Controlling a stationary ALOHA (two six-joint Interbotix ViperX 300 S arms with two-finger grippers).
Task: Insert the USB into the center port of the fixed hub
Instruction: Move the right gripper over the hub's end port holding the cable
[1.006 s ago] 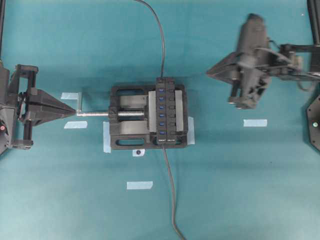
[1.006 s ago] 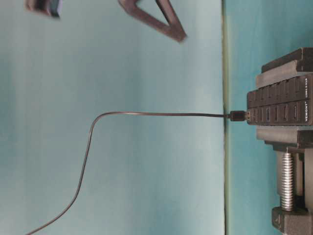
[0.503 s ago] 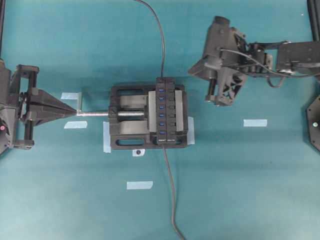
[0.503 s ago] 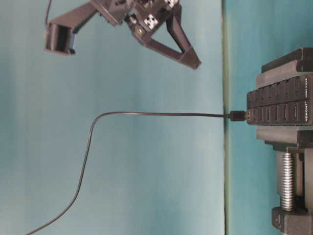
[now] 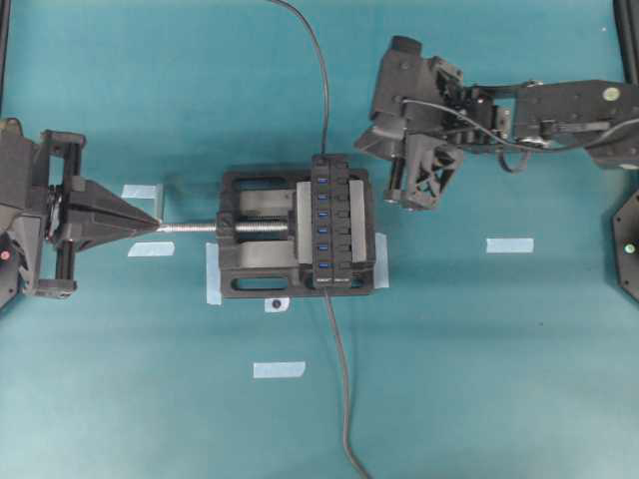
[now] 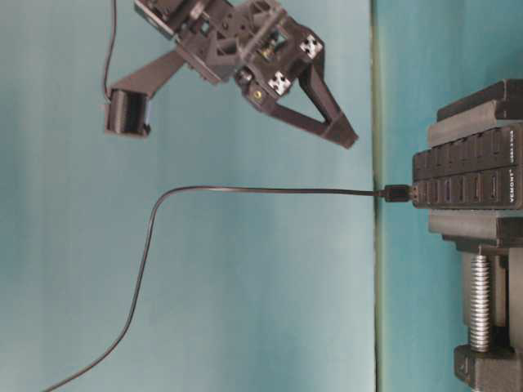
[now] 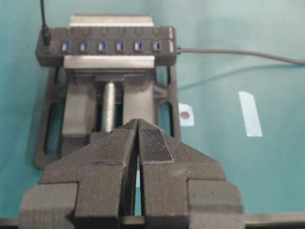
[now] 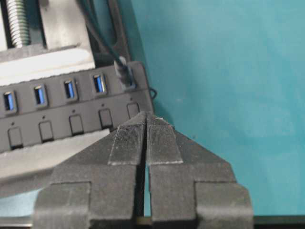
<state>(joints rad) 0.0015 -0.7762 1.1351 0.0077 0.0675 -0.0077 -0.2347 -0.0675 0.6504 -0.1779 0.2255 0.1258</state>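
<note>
Right pincer has swung in beside fixed hub, shut

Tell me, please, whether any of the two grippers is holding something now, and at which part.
Nothing is held. The left gripper and the right gripper both have their jaws shut on nothing. The USB sits in an end port of the fixed hub.
</note>
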